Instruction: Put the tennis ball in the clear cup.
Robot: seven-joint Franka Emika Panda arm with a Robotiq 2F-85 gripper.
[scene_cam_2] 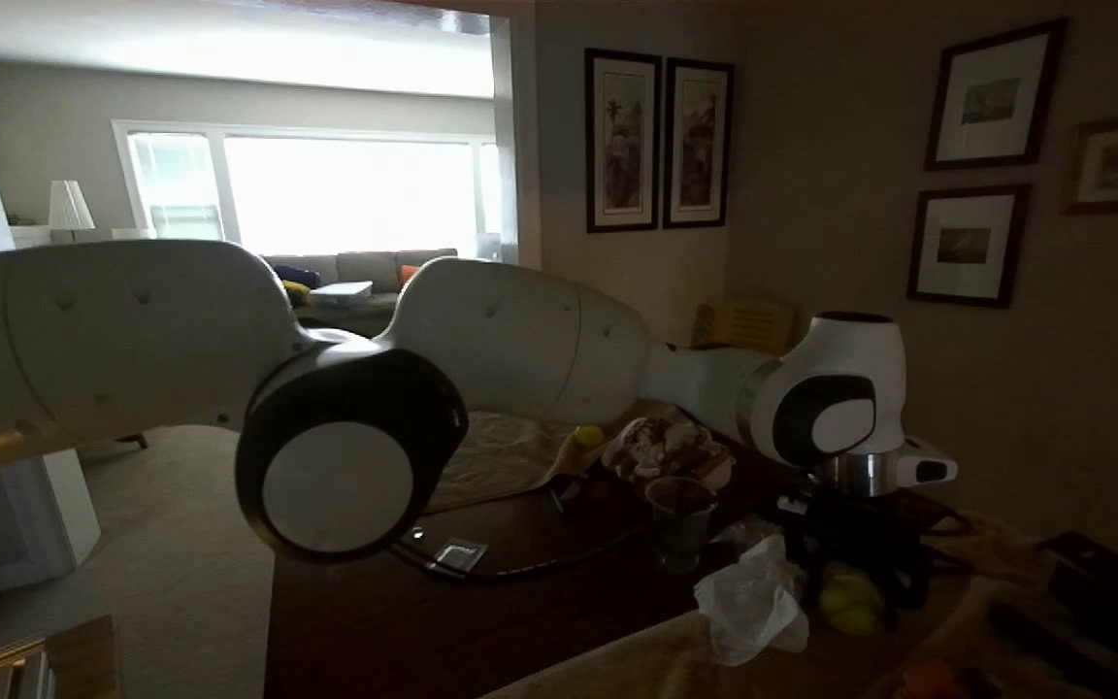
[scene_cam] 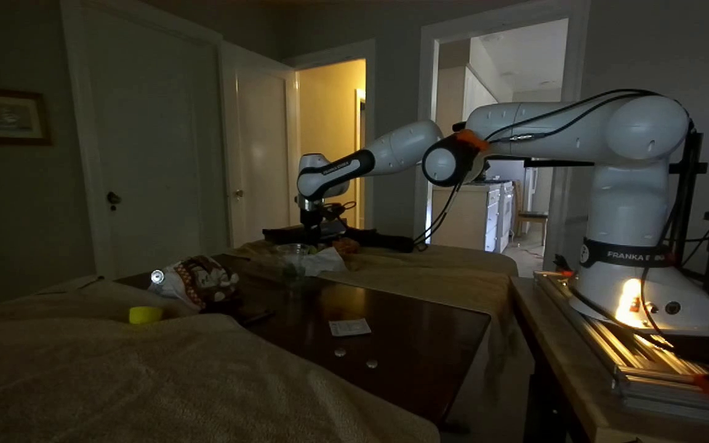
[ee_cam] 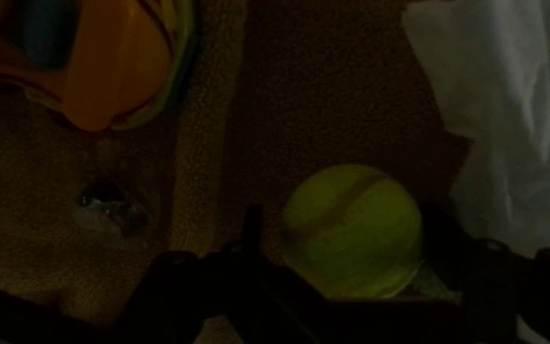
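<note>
The yellow-green tennis ball [ee_cam: 351, 229] lies on the brown cloth between my gripper's two fingers [ee_cam: 346, 215] in the wrist view. A gap shows between the left finger and the ball; the right finger is close against the ball, and whether it touches is too dark to tell. The gripper is open. In an exterior view the ball [scene_cam_2: 850, 604] shows under the dark gripper [scene_cam_2: 860, 573]. The clear cup [scene_cam_2: 680, 529] stands upright on the dark table, apart from the gripper. The cup [scene_cam: 296, 261] also shows in an exterior view, and is out of the wrist view.
Crumpled white sheet [scene_cam_2: 753, 602] lies between cup and ball. An orange toy [ee_cam: 117, 62] and a small dark shiny item [ee_cam: 112, 210] lie left of the ball in the wrist view. A patterned bag [scene_cam: 200, 280], squat yellow object [scene_cam: 145, 315] and flat packet [scene_cam: 349, 327] lie farther off.
</note>
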